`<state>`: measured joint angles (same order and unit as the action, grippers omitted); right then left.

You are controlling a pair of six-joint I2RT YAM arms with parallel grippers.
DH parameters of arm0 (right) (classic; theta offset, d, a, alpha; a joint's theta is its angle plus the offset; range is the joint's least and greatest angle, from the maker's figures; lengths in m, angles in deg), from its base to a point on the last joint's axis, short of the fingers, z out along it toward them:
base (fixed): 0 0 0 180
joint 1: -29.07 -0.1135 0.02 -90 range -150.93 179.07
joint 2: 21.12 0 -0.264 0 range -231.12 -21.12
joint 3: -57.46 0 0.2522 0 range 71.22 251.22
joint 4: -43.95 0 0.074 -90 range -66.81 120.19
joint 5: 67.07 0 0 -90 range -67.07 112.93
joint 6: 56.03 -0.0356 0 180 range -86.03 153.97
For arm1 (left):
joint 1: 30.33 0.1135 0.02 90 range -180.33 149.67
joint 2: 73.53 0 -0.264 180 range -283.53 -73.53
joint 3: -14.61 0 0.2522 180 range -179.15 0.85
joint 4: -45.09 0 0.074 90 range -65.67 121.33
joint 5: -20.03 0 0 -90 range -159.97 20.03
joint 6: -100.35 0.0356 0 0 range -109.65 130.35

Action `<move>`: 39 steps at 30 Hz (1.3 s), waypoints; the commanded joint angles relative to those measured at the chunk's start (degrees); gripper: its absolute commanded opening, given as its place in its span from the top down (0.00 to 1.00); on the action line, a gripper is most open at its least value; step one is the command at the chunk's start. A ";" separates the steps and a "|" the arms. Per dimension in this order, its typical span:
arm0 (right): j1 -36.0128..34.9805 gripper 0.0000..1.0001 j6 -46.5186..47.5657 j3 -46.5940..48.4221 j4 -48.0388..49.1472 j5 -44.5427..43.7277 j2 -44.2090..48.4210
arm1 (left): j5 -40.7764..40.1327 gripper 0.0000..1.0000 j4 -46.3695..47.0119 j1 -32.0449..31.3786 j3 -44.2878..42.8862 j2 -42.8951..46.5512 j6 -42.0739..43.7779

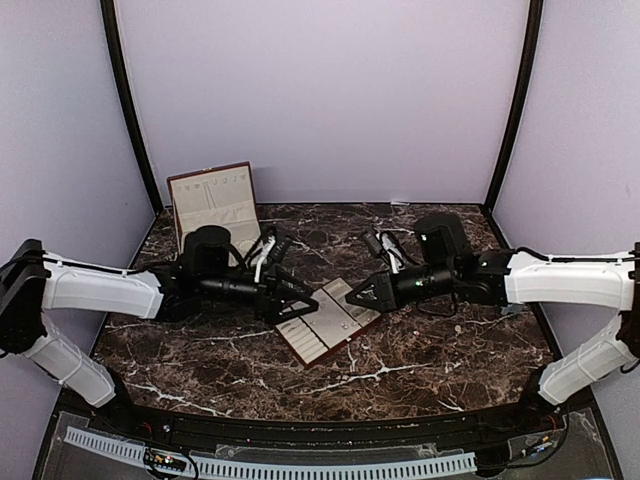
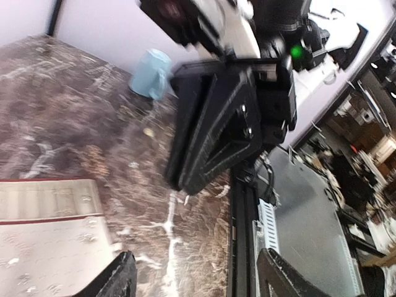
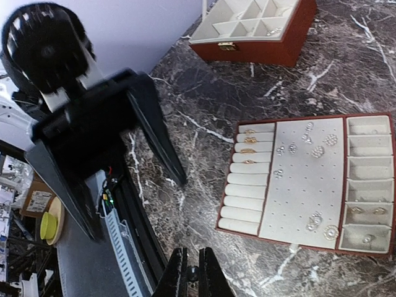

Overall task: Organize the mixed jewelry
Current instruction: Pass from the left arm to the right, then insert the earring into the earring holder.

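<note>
The cream slotted tray lies mid-table, with the mixed jewelry on it: gold rings on its rolls, silvery studs on the pin panel and small pieces in its side slots. My right gripper hovers by the tray's far right edge, shut on a tiny pale stud at its tips; in the right wrist view, the right gripper is closed on it. My left gripper is open and empty beside the tray's left corner, with its fingers spread wide.
The reddish-brown box with cream lining stands open at the back left; it also shows in the right wrist view. A pale blue object lies at the table's right side. The black table rail is near.
</note>
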<state>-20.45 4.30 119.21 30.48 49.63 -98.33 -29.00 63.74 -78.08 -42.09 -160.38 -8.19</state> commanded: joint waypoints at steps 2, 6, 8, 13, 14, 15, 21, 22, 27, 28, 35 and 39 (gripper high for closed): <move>-0.91 0.94 6.49 6.07 -11.51 -8.82 -3.80 | -8.10 0.28 -15.84 7.95 -1.00 11.56 5.24; -3.08 0.95 7.62 9.49 -15.31 -13.81 -8.04 | -12.42 0.26 -29.45 15.73 -7.32 13.44 6.80; -4.26 0.95 8.01 11.37 -16.79 -15.72 -10.56 | -11.79 0.25 -33.82 20.15 -10.03 13.61 6.71; -6.82 0.95 7.75 15.12 -19.07 -20.04 -16.42 | -10.16 0.25 -37.28 28.24 -13.41 13.69 6.71; -7.41 0.95 7.78 15.99 -19.67 -20.93 -17.59 | -11.11 0.25 -37.30 28.59 -13.07 14.11 7.13; -8.00 0.95 7.79 16.95 -20.36 -21.84 -18.75 | -13.20 0.25 -37.08 28.92 -12.80 14.44 7.61; -11.04 0.95 7.79 21.91 -24.23 -25.99 -25.62 | -19.76 0.25 -38.38 29.18 -10.74 17.70 11.20; -11.25 0.95 7.79 22.42 -24.69 -26.40 -26.35 | -20.40 0.24 -38.60 29.15 -10.56 17.91 11.74; -11.90 0.95 7.78 24.15 -25.80 -28.83 -28.33 | -20.90 0.24 -38.91 29.12 -10.58 18.65 12.57; -12.00 0.95 7.75 24.43 -25.93 -28.95 -28.63 | -20.68 0.24 -38.95 29.18 -10.58 18.69 12.57; -12.43 0.96 7.69 25.22 -26.07 -30.49 -29.94 | -20.45 0.24 -39.02 29.12 -10.51 18.80 12.65; -12.53 0.96 7.76 25.55 -25.81 -30.47 -30.41 | -20.20 0.24 -38.99 29.13 -10.49 18.78 12.57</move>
<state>-32.34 11.71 143.03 4.58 20.32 -127.20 -49.43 25.22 -49.08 -53.45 -142.98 3.70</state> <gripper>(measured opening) 0.047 0.758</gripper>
